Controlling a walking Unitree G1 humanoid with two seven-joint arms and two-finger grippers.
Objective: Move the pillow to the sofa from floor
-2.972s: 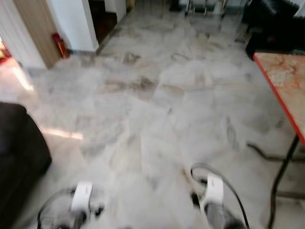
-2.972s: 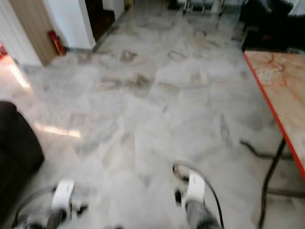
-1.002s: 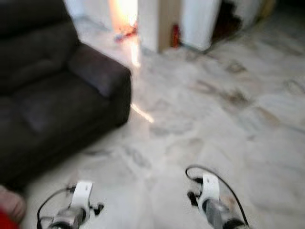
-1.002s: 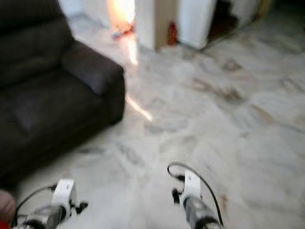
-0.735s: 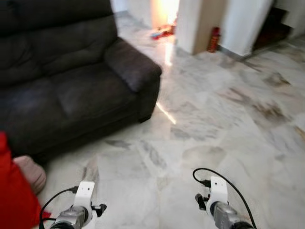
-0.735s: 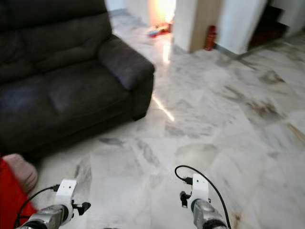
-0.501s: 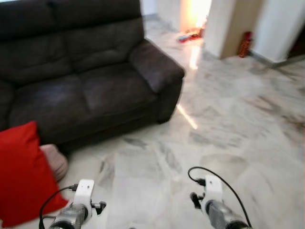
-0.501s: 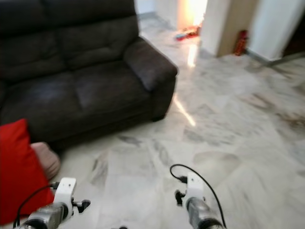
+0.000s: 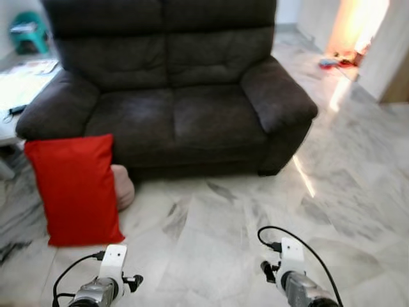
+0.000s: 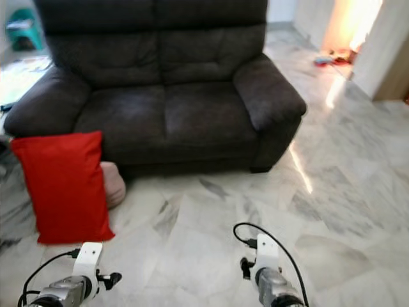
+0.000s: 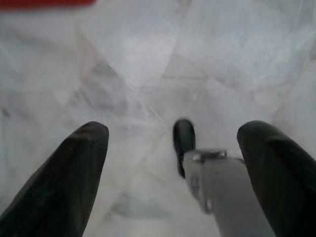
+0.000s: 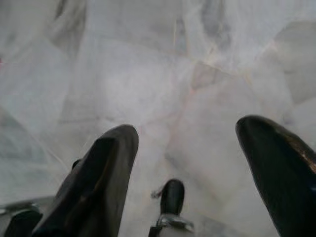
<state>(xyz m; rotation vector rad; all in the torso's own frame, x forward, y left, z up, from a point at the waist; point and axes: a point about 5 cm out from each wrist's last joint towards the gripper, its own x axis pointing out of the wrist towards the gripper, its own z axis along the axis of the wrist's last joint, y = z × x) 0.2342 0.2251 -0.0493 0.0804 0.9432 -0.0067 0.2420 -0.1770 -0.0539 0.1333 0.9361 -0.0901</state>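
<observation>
Red rectangular fabric pillow stands upright on the grey-white marble tile floor, leaning back against the front of the dark brown two-seat fabric sofa at its left end, below the left armrest. Not on the sofa seat yet. Small pinkish-beige soft cushion on the floor just beside the pillow's right edge, touching the sofa base, partly hidden behind the pillow. Sofa seat cushions bare.

Left gripper hangs low at bottom left of head views, white wrist block + black cable showing, over bare floor in front of the pillow, apart from it. Wrist view: jaws wide apart, two black fingers w/ marble between them, holding nothing; red strip of pillow at far edge of that view, blurred.

Right gripper low at bottom right-centre of head views, over bare floor, well apart from pillow and sofa. Wrist view: jaws apart, nothing held, marble floor below.

Bkgd: teal plastic stool behind sofa's left side, white low surface w/ papers beside left armrest. Bright sunlit doorway at upper right w/ small red/blue items on floor, too blurred to ID. Sun streak on floor near sofa's right front corner.
</observation>
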